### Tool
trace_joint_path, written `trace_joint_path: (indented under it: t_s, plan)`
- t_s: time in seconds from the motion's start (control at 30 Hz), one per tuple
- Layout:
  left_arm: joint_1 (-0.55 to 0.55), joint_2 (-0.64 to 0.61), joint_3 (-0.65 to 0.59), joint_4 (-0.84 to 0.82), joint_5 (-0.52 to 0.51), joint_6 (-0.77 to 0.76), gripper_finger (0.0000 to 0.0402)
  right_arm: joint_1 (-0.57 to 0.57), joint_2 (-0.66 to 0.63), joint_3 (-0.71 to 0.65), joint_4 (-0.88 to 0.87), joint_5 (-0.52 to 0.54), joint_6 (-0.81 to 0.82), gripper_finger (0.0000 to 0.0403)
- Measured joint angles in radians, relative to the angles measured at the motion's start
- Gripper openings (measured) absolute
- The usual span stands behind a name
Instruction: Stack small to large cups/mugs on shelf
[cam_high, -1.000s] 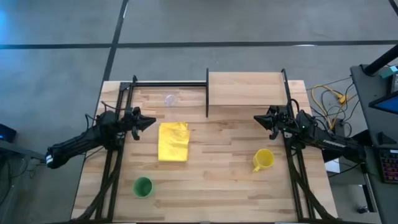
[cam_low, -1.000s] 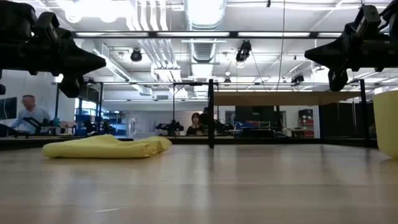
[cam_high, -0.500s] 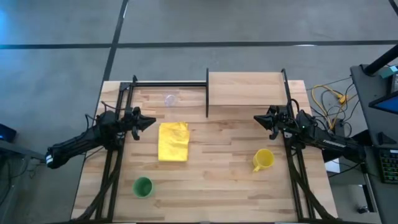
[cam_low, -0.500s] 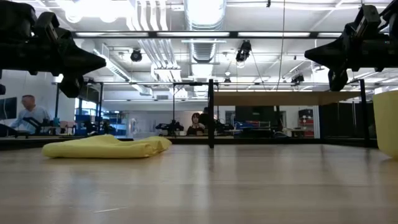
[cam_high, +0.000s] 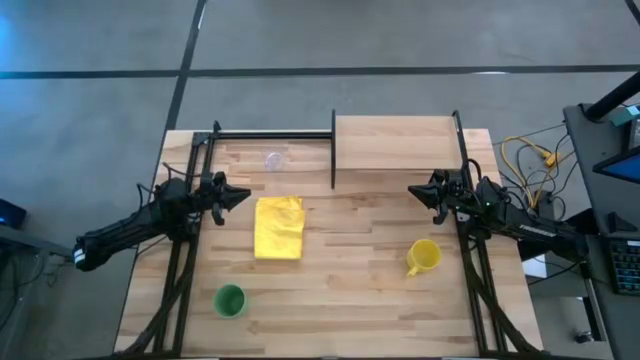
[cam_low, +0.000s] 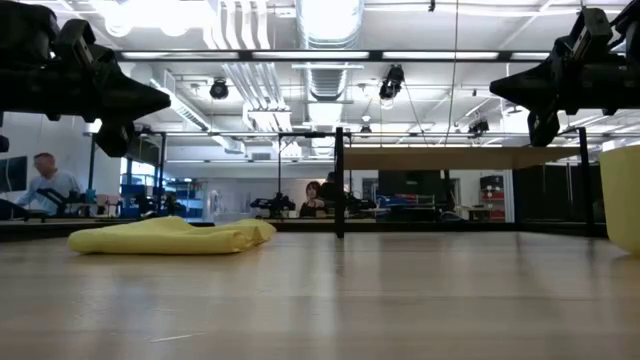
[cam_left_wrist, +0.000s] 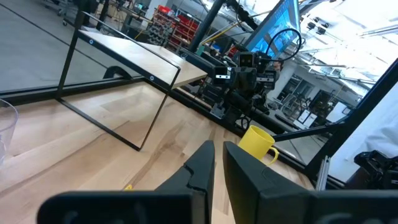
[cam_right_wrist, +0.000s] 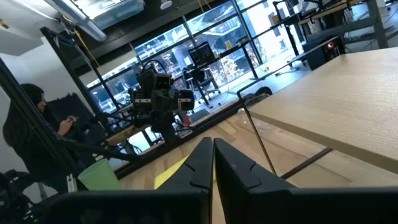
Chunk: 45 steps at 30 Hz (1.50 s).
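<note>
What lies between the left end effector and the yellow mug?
In the high view, the yellow cloth lies between the left end effector and the yellow mug; beyond it, bare tabletop.

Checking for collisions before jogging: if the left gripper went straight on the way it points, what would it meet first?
Probably nothing on the table: the left gripper points across toward the right gripper, passing above the yellow cloth. Height is hard to judge.

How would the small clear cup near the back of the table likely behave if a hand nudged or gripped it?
The clear cup looks thin-walled and small, so it is probably light and apt to slide or tip on the smooth wooden tabletop when nudged. Its see-through wall suggests thin plastic that could flex or slip under a firm pinch. It stands alone, so nothing would stop it.
</note>
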Motion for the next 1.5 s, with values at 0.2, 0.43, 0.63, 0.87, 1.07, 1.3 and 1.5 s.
trace_joint_path:
  t_s: [0.2, 0.43, 0.63, 0.87, 1.07, 1.3, 1.5]
  plan:
    - [0.0, 0.0, 0.0, 0.0, 0.0, 0.0, 0.002, 0.0, 0.0, 0.0, 0.0, 0.0, 0.0, 0.0009]
    - [0.0, 0.0, 0.0, 0.0, 0.0, 0.0, 0.002, 0.0, 0.0, 0.0, 0.0, 0.0, 0.0, 0.0009]
    - [0.0, 0.0, 0.0, 0.0, 0.0, 0.0, 0.002, 0.0, 0.0, 0.0, 0.0, 0.0, 0.0, 0.0009]
    - [0.0, 0.0, 0.0, 0.0, 0.0, 0.0, 0.002, 0.0, 0.0, 0.0, 0.002, 0.001, 0.059, 0.0009]
    - [0.0, 0.0, 0.0, 0.003, -0.018, 0.003, 0.002, 0.0, 0.0, 0.0, 0.02, 0.002, 0.136, 0.0009]
    - [0.0, 0.0, 0.0, 0.03, -0.025, -0.001, 0.002, 0.0, 0.0, 0.0, 0.221, 0.001, 0.142, 0.0009]
    - [0.0, 0.004, -0.001, 0.051, -0.018, -0.046, 0.002, 0.001, 0.0, 0.0, 0.353, -0.085, 0.166, 0.0009]
